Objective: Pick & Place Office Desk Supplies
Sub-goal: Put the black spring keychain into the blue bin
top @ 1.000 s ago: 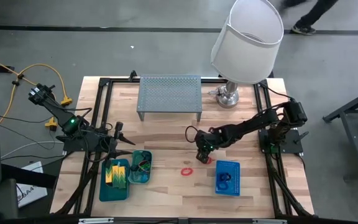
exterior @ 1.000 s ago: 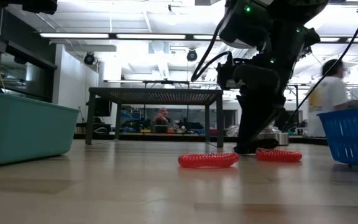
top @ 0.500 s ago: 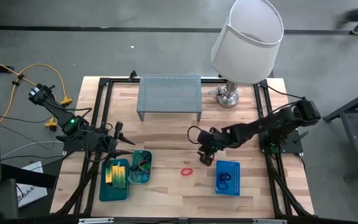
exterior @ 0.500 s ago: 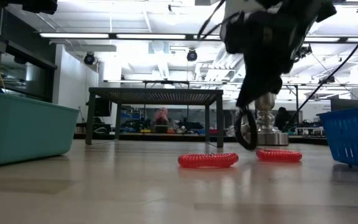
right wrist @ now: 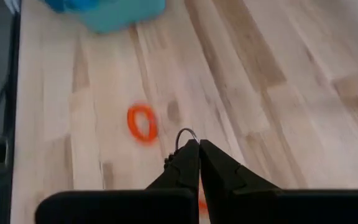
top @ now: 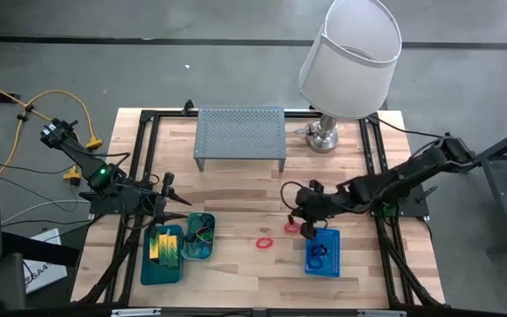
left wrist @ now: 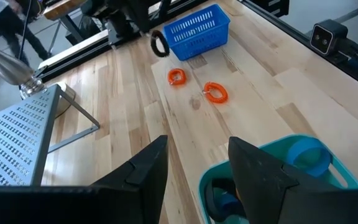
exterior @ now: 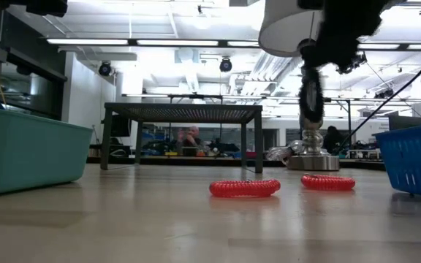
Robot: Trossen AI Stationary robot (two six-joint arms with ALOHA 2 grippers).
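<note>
The right gripper (top: 307,211) hangs above the table near the blue mesh basket (top: 323,252), its fingers pressed together on a black band loop (exterior: 312,95) that dangles from the tips. The loop is thin and held only at 1 edge — it could slip out if the arm swings fast, or catch on the basket rim and fall outside. 2 red band loops (exterior: 245,188) lie on the wood between the basket and the teal trays (top: 163,255); 1 sits just beside the basket. The left gripper (left wrist: 197,168) waits over the trays with fingers apart and empty. The yellow-green blocks (top: 165,246) are already in a tray.
</note>
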